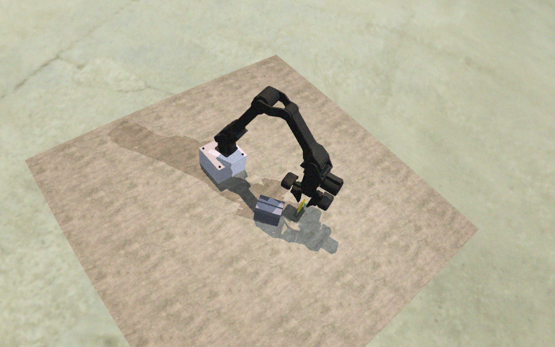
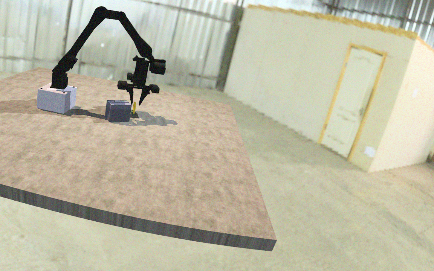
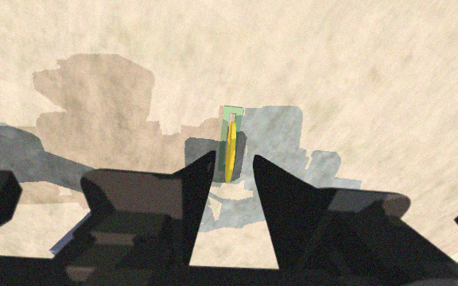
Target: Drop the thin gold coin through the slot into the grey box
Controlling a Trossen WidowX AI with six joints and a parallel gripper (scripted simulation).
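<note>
Gold coin (image 3: 230, 152) upright in holder (image 3: 223, 131) beside box (image 1: 269, 209).

A square brown mottled worktop (image 2: 151, 168) with a dark, streaked front edge stands in a hall. Pale concrete floor (image 1: 465, 86) lies all around it, with a crack running through its far left part. Corrugated metal wall (image 2: 184, 40) closes the back of the hall. To the right stands a cream-coloured room block (image 2: 286, 67) with a rough yellowish top edge and a pale door (image 2: 355, 101) in an orange frame
</note>
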